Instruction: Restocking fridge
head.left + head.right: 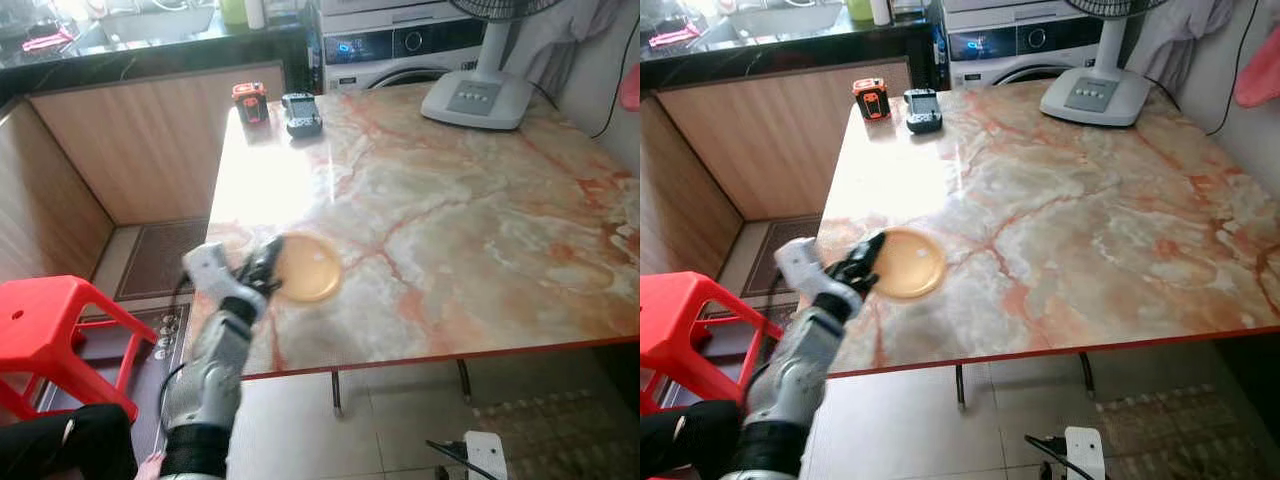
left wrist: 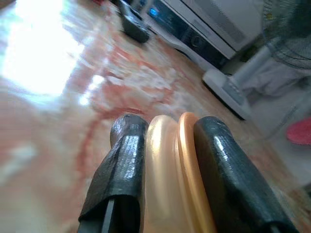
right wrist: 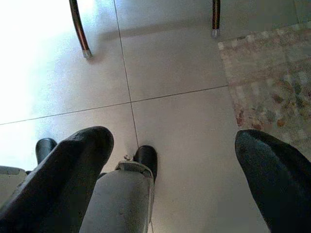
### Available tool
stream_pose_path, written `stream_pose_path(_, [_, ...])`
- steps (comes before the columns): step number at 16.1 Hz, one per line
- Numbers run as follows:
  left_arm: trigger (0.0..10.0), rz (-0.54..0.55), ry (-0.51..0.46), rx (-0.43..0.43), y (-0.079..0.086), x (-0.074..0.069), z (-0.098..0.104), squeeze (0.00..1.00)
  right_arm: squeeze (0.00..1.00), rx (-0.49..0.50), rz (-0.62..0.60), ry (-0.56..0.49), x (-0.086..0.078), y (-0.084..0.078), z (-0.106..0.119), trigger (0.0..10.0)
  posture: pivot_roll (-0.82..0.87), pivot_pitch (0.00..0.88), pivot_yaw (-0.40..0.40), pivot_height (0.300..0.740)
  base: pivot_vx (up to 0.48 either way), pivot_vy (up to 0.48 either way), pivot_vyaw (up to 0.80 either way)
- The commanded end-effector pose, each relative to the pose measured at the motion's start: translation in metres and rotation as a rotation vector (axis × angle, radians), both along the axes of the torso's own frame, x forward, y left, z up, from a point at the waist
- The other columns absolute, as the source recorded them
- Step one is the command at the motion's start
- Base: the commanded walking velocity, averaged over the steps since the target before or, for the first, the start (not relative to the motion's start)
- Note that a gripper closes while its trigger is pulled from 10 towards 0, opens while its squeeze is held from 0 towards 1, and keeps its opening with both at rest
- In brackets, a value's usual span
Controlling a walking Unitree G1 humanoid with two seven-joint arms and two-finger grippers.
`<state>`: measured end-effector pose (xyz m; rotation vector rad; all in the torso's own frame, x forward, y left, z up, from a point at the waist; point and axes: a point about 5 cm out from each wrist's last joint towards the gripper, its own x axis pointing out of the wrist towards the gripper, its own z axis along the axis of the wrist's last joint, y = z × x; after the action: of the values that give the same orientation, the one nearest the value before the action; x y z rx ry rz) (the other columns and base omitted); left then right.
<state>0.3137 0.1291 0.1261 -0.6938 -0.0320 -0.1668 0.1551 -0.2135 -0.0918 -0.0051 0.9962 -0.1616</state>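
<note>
From my left eye, my left gripper (image 1: pixel 268 268) reached over the near left corner of the marble bench (image 1: pixel 450 220), jaws clenched on the rim of an orange plate (image 1: pixel 308 268). The plate was held tilted above the bench, its round face toward me, extending from my jaws toward three o'clock. At the far edge, around twelve o'clock from the plate, sat an orange-and-black device (image 1: pixel 250 102) with a dark grey one (image 1: pixel 301 113) just beside it. A fan base (image 1: pixel 478 98) stood toward one o'clock, and a red stool (image 1: pixel 55 330) was on the floor at nine o'clock.

My right eye showed the same layout, the plate (image 1: pixel 908 263) near the bench's front left corner.

At my left wrist, the plate's rim (image 2: pixel 180 174) stood edge-on between my two black fingers (image 2: pixel 121 170), pinched tight on both sides.

At my right wrist, my right gripper (image 3: pixel 175 170) hung over the tiled floor (image 3: pixel 170 73), jaws released and wide apart, a patterned rug (image 3: pixel 272 82) nearby.
</note>
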Motion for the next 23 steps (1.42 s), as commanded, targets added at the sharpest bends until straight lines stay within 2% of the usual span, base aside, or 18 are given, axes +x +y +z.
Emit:
stream_pose_path(1, [10.0,0.053,-0.022,0.031,0.013,-0.002,0.009,0.00,0.00,0.011,-0.014,0.011,-0.005,0.002,-0.002,10.0,-0.08,0.000,0.109,0.740,0.000,0.000,0.00])
stream_pose_path(2, [10.0,0.079,-0.030,0.060,0.021,-0.003,0.013,0.00,0.00,0.014,-0.013,0.013,-0.005,0.004,-0.003,10.0,-0.07,0.000,0.131,0.740,0.000,0.000,0.00])
stream_pose_path(5, [10.0,0.067,-0.009,0.080,0.023,-0.005,0.008,0.00,0.00,0.023,-0.010,0.014,-0.006,0.008,-0.004,10.0,-0.08,0.000,0.136,0.740,0.000,0.000,0.00])
stream_pose_path(9, [10.0,0.009,-0.028,0.022,0.006,-0.004,0.015,0.00,0.00,0.027,-0.013,0.015,-0.006,0.009,-0.004,10.0,-0.07,0.000,0.135,0.740,0.000,0.000,0.00])
stream_pose_path(16, [10.0,-0.023,-0.039,0.002,-0.003,-0.002,0.018,0.00,0.00,0.021,-0.013,0.013,-0.006,0.007,-0.004,10.0,-0.07,0.000,0.120,0.740,0.000,0.000,0.00])
stream_pose_path(21, [10.0,-0.070,0.025,0.040,-0.009,-0.004,0.000,0.00,0.00,0.019,-0.003,0.013,-0.005,0.006,-0.003,10.0,-0.07,0.000,0.108,0.740,0.000,0.000,0.00])
stream_pose_path(22, [10.0,-0.079,0.031,0.041,-0.010,-0.005,-0.002,0.29,0.00,0.019,-0.004,0.012,-0.005,0.006,-0.003,10.0,-0.07,0.000,0.106,0.740,0.000,0.000,0.00])
stream_pose_path(23, [10.0,-0.081,0.033,0.038,-0.010,-0.006,-0.002,1.00,0.00,0.019,-0.003,0.012,-0.005,0.006,-0.003,10.0,-0.07,0.000,0.106,0.740,0.000,0.000,0.00])
